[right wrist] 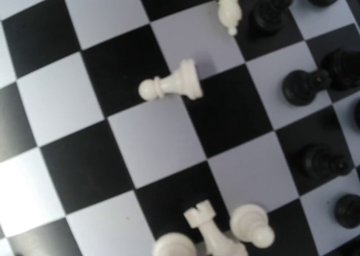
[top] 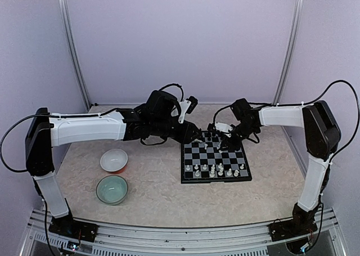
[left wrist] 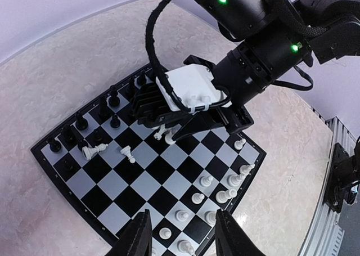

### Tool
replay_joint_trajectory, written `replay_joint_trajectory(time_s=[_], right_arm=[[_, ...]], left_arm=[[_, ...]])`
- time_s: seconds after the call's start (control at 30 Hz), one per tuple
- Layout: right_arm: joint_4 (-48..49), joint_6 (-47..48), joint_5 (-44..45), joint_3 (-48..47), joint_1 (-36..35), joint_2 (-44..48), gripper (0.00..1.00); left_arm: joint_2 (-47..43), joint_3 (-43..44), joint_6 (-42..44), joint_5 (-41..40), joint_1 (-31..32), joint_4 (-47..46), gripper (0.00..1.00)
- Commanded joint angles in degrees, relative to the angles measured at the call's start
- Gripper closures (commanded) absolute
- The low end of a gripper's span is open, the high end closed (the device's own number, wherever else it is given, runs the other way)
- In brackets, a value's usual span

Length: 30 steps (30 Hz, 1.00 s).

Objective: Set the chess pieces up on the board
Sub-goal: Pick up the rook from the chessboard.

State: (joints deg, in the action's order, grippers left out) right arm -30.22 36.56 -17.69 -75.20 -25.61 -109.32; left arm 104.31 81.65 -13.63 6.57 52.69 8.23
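The board (top: 216, 180) lies right of the table's middle. White chess pieces (top: 216, 169) stand in its near rows and black ones (left wrist: 84, 121) along the opposite edge. Two white pieces (left wrist: 128, 153) lie toppled near the middle. My left gripper (left wrist: 183, 236) is open and empty, hovering high over the board's far left corner. My right gripper (left wrist: 169, 129) reaches down to the board's far part, with a white rook (right wrist: 208, 228) and two white pawns clustered at its tips. Its fingers do not show in the right wrist view. A toppled white pawn (right wrist: 171, 84) lies on the board (right wrist: 157, 138) there.
A white bowl (top: 113, 160) with a red outside and a pale green bowl (top: 111, 188) sit left of the board. Both arms reach over the board's far part, the left one higher. Purple walls enclose the table.
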Motion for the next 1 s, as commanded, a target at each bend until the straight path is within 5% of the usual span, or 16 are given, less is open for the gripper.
replay_joint_trajectory(time_s=[0.0,0.3,0.97], right_arm=[[-1.4,0.0,-0.5,-0.7,-1.2,-0.7,0.82],[-2.9,0.4,-1.3,-0.1,-1.9,1.8,0.96],[-9.0,0.9,-0.5,1.0,-16.8,12.3,0.96]], left_arm=[[-1.5,1.4,0.6,0.9,-0.2,-0.1,0.61],[-1.6,1.5,0.7,0.7,-0.4,-0.1,0.61],[-8.7,-3.2,-5.2,-8.6,-7.7,-4.0,0.60]])
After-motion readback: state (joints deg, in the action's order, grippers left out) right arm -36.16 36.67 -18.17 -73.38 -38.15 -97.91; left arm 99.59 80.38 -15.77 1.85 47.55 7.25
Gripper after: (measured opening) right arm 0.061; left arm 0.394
